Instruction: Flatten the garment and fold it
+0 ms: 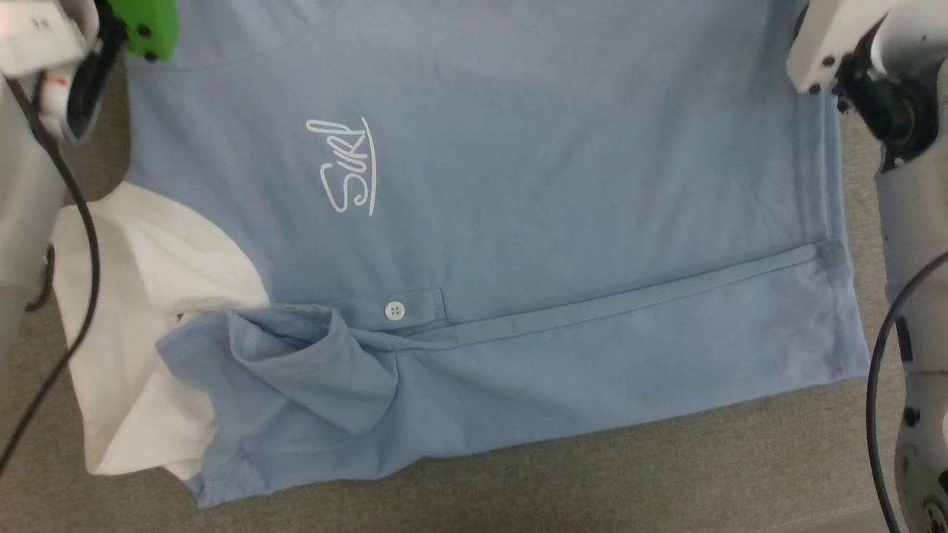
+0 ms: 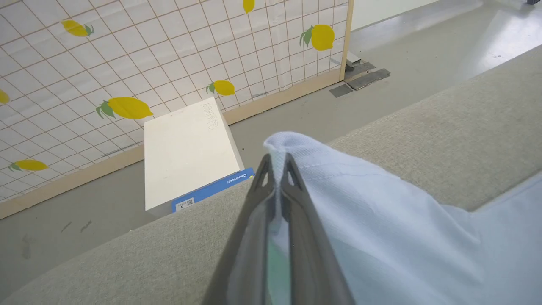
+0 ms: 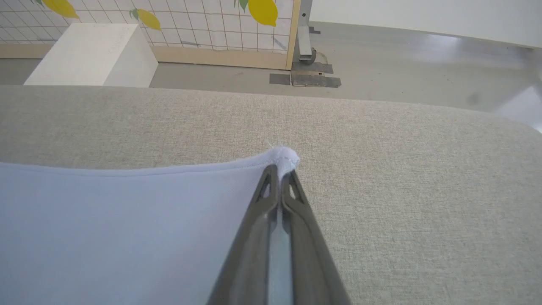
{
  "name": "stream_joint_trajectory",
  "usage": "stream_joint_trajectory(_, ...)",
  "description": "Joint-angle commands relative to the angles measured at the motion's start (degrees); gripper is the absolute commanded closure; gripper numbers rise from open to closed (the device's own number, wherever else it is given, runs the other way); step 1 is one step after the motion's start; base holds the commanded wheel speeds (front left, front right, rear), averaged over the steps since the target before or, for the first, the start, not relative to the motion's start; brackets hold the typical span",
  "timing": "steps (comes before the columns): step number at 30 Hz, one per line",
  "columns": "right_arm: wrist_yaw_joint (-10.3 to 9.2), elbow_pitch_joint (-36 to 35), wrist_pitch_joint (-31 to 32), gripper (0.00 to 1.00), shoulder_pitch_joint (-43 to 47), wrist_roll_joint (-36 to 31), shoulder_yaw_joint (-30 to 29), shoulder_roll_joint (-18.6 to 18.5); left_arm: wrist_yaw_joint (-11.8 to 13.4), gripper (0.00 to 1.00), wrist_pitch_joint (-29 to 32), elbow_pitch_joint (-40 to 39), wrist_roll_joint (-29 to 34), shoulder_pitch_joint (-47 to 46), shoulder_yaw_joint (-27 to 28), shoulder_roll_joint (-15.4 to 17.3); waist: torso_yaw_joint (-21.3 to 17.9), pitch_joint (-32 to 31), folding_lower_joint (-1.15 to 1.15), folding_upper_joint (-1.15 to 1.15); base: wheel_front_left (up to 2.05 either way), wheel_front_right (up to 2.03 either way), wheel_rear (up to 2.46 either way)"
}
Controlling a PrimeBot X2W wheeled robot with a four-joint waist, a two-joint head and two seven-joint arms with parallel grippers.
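The garment, a light blue polo shirt, lies spread on a grey fabric-covered table, with white script on the chest, a white placket button and its white collar at the left. The near side is folded over along a seam. In the left wrist view, my left gripper is shut on a bunched fold of the garment, lifted off the table. My right gripper pinches a corner of the garment along its hem, well above the table.
Pale forearms frame the head view, the left with a green part, the right at the table's right edge. Beyond the table's far edge stand a white box and a lemon-patterned tiled screen on a grey floor.
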Motion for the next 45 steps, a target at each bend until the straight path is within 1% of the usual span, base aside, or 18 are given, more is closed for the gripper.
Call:
stream_joint_trajectory(1,-0.09,-0.7,-2.1,1.0,2.0,0.9,0.9,-0.9,-0.3,1.0,-1.7,-0.2,-0.7,2.5,0.2,-0.2,1.1,-4.3,0.0,0.0,0.0,0.0,0.0)
stream_joint_trajectory(5,-0.09,-2.3,-7.7,1.0,7.4,3.4,2.9,-3.1,-0.7,1.0,-5.8,-2.5,-2.6,8.9,0.3,-0.4,2.3,-9.2,0.0,0.0,0.0,0.0,0.0)
stream_joint_trajectory(8,-0.09,-4.1,-11.3,1.0,11.9,4.7,4.3,-5.0,-0.6,1.0,-8.4,-5.5,-5.4,14.5,1.1,-0.7,3.3,-12.4,0.0,0.0,0.0,0.0,0.0)
stream_joint_trajectory(12,-0.09,-6.7,-15.3,1.0,18.3,6.3,5.1,-6.7,0.7,1.0,-11.4,-10.5,-8.0,22.9,2.2,0.3,4.5,-16.2,0.0,0.0,0.0,0.0,0.0)
stream_joint_trajectory(17,-0.09,-9.1,-17.3,1.0,25.8,8.1,5.1,-8.3,3.7,1.0,-13.6,-17.6,-11.6,34.6,3.5,2.3,5.8,-19.7,0.0,0.0,0.0,0.0,0.0)
stream_joint_trajectory(22,-0.09,-10.1,-16.0,1.0,31.2,8.9,4.8,-9.7,6.6,1.0,-14.1,-23.7,-15.4,45.5,4.1,3.7,6.9,-20.8,0.0,0.0,0.0,0.0,0.0)
stream_joint_trajectory(25,-0.09,-10.3,-14.5,1.0,33.3,8.4,5.2,-10.9,7.5,1.0,-14.8,-26.2,-17.6,51.0,4.2,3.8,7.6,-21.0,0.0,0.0,0.0,0.0,0.0)
stream_joint_trajectory(28,-0.09,-9.5,-12.0,1.0,34.9,7.5,6.3,-12.3,7.8,1.0,-15.2,-27.4,-19.3,55.3,3.7,3.6,8.3,-21.1,0.0,0.0,0.0,0.0,0.0)
stream_joint_trajectory(30,-0.09,-8.7,-10.1,1.0,35.7,6.9,7.7,-13.2,7.5,1.0,-15.1,-27.4,-20.3,57.3,3.0,3.2,8.6,-21.2,0.0,0.0,0.0,0.0,0.0)
stream_joint_trajectory(34,-0.09,-6.1,-6.1,1.0,36.7,5.9,10.3,-14.6,6.2,1.0,-14.3,-26.0,-21.7,59.9,1.2,2.3,9.3,-21.5,0.0,0.0,0.0,0.0,0.0)
stream_joint_trajectory(38,-0.09,-3.3,-2.9,1.0,37.3,6.0,12.0,-14.7,4.5,1.0,-12.9,-23.6,-22.8,61.1,-1.0,1.2,9.8,-21.8,0.0,0.0,0.0,0.0,0.0)
stream_joint_trajectory(41,-0.09,-1.5,-1.2,1.0,37.5,6.4,12.9,-14.8,3.9,1.0,-12.4,-21.3,-22.7,61.4,-2.2,0.6,10.0,-22.3,0.0,0.0,0.0,0.0,0.0)
stream_joint_trajectory(42,-0.09,-1.1,-0.8,0.98,37.5,6.8,12.8,-14.7,3.8,1.0,-12.3,-20.7,-22.6,61.4,-2.5,0.3,10.0,-22.5,0.0,0.0,0.0,0.0,0.0)
stream_joint_trajectory(43,-0.09,-0.9,-0.4,0.73,37.6,7.1,12.7,-14.5,3.7,1.0,-12.3,-20.1,-22.7,61.4,-2.7,0.0,10.0,-22.7,0.0,0.0,0.0,0.0,0.0)
stream_joint_trajectory(44,-0.09,-0.8,0.0,0.51,37.9,7.3,12.6,-14.5,3.7,0.81,-12.4,-19.5,-22.7,61.5,-2.8,-0.3,10.1,-23.1,0.0,0.0,0.0,0.0,0.0)
stream_joint_trajectory(45,-0.09,-0.8,0.2,0.0,38.1,7.5,12.2,-14.5,3.9,0.18,-12.5,-19.2,-22.5,61.4,-3.0,-0.4,10.2,-23.3,0.0,0.0,0.0,0.0,0.0)
